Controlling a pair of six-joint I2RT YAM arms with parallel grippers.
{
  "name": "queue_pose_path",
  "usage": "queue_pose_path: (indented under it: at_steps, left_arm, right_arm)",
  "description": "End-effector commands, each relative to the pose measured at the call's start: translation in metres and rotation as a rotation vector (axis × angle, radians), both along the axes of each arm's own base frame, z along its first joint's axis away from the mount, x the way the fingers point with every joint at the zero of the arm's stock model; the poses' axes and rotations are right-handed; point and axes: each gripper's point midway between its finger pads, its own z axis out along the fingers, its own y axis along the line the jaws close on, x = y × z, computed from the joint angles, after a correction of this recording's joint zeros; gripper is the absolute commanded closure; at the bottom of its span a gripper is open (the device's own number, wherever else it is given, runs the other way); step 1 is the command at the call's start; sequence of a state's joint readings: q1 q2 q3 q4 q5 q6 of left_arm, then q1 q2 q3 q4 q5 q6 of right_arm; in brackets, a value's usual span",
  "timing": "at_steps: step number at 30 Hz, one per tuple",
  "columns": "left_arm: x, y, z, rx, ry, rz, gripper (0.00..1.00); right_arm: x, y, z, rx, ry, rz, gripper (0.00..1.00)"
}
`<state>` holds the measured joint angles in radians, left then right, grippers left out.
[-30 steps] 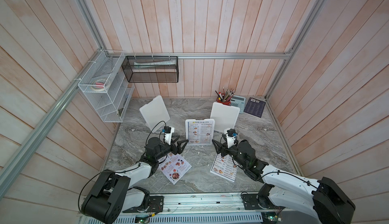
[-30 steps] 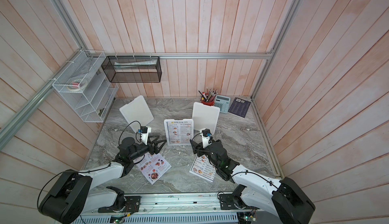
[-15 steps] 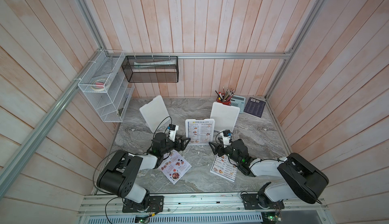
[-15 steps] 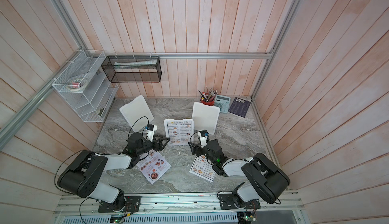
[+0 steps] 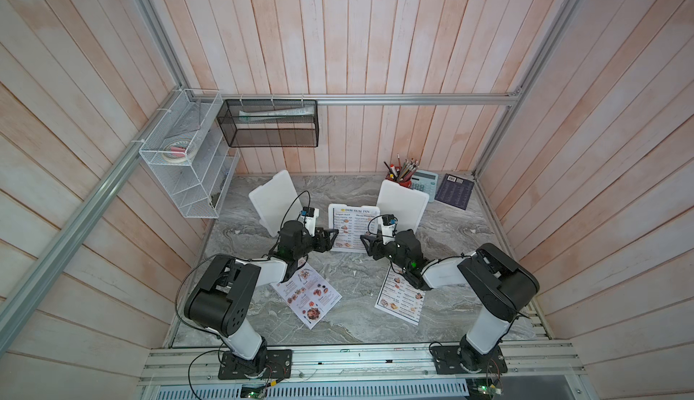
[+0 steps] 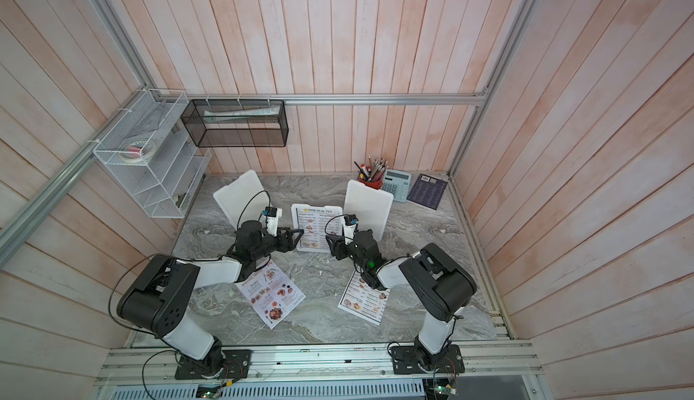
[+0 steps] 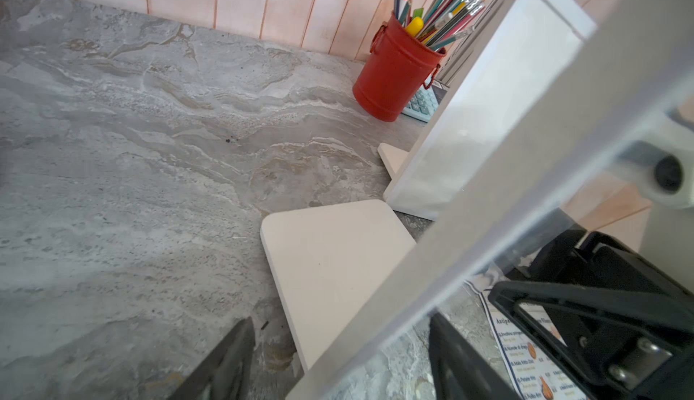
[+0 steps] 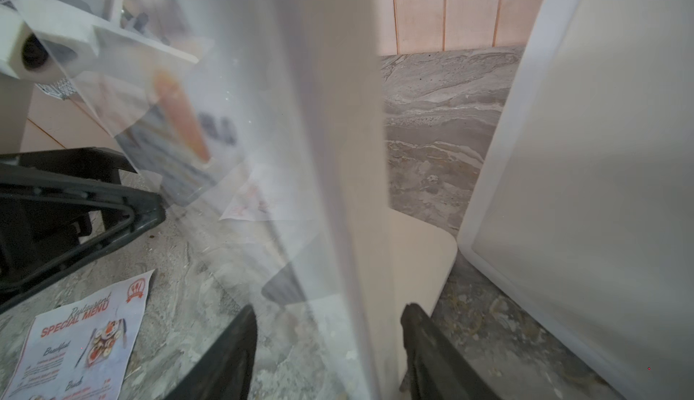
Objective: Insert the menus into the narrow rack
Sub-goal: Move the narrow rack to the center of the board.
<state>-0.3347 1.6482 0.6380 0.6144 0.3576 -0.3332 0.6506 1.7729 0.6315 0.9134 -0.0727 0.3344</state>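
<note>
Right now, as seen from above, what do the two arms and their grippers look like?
The left arm and right arm have white links between bulky black joint housings. The left gripper and right gripper are black, with open-framed triangular fingers. Each wrist carries a white camera block and a looping thin black cable. A green light glows on the right arm.

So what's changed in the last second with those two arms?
Both arms folded up and reached inward: the left gripper and right gripper now straddle the side edges of the standing menu holder, jaws open. The holder shifted slightly back and to the left; the Special Menu sheet and the flat Dim Sum menu stayed put.
</note>
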Motion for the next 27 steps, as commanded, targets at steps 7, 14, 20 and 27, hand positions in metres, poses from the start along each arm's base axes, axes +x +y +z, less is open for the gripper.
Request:
queue_pose_path:
  at_steps: [7, 14, 20, 27]
  left_arm:
    - [0.035, 0.027, -0.004, -0.002, 0.047, 0.081, 0.27]
    - [0.064, 0.027, -0.001, 0.014, 0.058, 0.082, 0.27]
    - [0.086, 0.021, -0.002, 0.031, 0.078, 0.069, 0.27]
    - [0.098, 0.023, -0.003, 0.038, 0.091, 0.073, 0.27]
  right_arm:
    - [0.040, 0.013, -0.024, -0.014, 0.110, -0.052, 0.40]
    - [0.067, 0.022, -0.034, -0.020, 0.154, -0.080, 0.42]
    - [0.085, 0.021, -0.033, -0.012, 0.167, -0.120, 0.42]
    - [0.098, 0.019, -0.027, -0.020, 0.163, -0.135, 0.42]
